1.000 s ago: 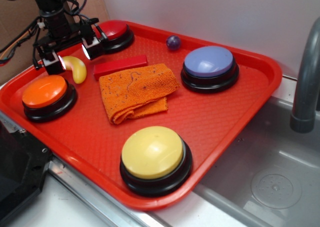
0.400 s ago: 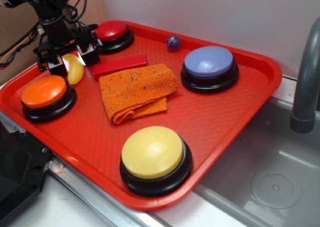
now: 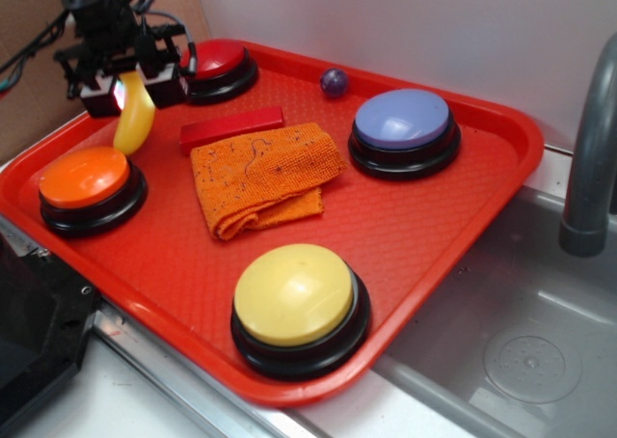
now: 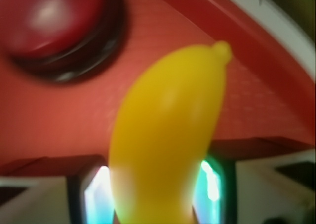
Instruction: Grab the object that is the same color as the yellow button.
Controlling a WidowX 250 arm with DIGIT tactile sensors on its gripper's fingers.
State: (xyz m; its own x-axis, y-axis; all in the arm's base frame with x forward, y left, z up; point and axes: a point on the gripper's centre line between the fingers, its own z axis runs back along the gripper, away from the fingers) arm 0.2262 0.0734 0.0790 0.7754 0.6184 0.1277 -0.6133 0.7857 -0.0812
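The black gripper [image 3: 125,89] is clamped on the small glossy yellow banana-shaped toy [image 3: 134,122], which hangs apparently clear of the red plastic tray [image 3: 453,216], above the orange-domed button [image 3: 85,176].

A small, glossy yellow plastic banana-shaped toy [image 3: 134,120] hangs nearly upright above the tray's back left corner. A large round push button with a pale yellow dome on a black base [image 3: 299,306] sits at the tray's front edge.
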